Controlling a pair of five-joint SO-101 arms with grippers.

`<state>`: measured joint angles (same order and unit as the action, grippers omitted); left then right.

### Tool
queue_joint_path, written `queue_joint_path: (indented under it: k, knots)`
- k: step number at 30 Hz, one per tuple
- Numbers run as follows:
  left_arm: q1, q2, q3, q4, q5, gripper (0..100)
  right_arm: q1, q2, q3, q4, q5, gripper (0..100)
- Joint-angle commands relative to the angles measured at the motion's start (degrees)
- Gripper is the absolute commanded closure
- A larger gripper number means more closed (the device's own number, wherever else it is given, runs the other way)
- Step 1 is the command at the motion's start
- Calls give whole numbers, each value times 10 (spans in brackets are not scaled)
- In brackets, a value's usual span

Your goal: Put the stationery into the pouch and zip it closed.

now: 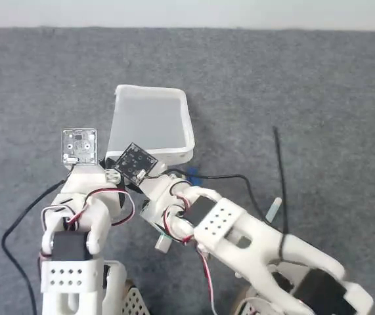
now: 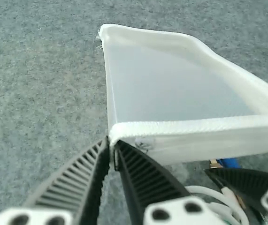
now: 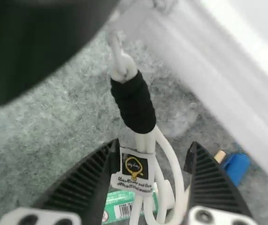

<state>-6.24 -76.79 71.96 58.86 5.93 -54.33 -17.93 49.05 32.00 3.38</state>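
The translucent white pouch [image 1: 151,121] lies on the grey carpet ahead of both arms, its mouth edge [image 2: 195,133] toward them. My left gripper [image 2: 111,144] is shut on the pouch's near corner. My right gripper [image 3: 152,145] is open just beside it, and between its fingers [image 3: 84,180] hangs the white zip pull cord [image 3: 145,164] with a black sleeve [image 3: 134,101] and a small tag. A small blue item [image 3: 234,166] lies on the carpet by the pouch's edge, and also appears in the other views [image 1: 194,176] [image 2: 225,162]. A green-labelled piece [image 3: 124,206] lies under the cord.
The left arm [image 1: 82,203] and right arm [image 1: 230,226] crowd together at the pouch's near edge. A black cable [image 1: 280,177] runs across the carpet on the right, beside a pale stick [image 1: 274,210]. Open grey carpet [image 1: 305,85] surrounds the pouch.
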Motion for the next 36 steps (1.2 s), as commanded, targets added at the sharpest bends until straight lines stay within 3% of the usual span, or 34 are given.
queue_joint_path:
  k: [1,6,11,21,36]
  knots:
    - [-4,-8,-46,1,11,991,2,29,-9,-32,-2,779]
    - [-4,-8,-47,1,11,991,26,27,-10,-37,-1,802]
    - [-4,-8,-47,1,11,991,47,8,-11,-32,19,997]
    - [-4,-8,-47,1,10,991,95,-148,-11,121,33,992]
    - [-41,-8,-48,-3,12,991,269,-356,-11,259,69,992]
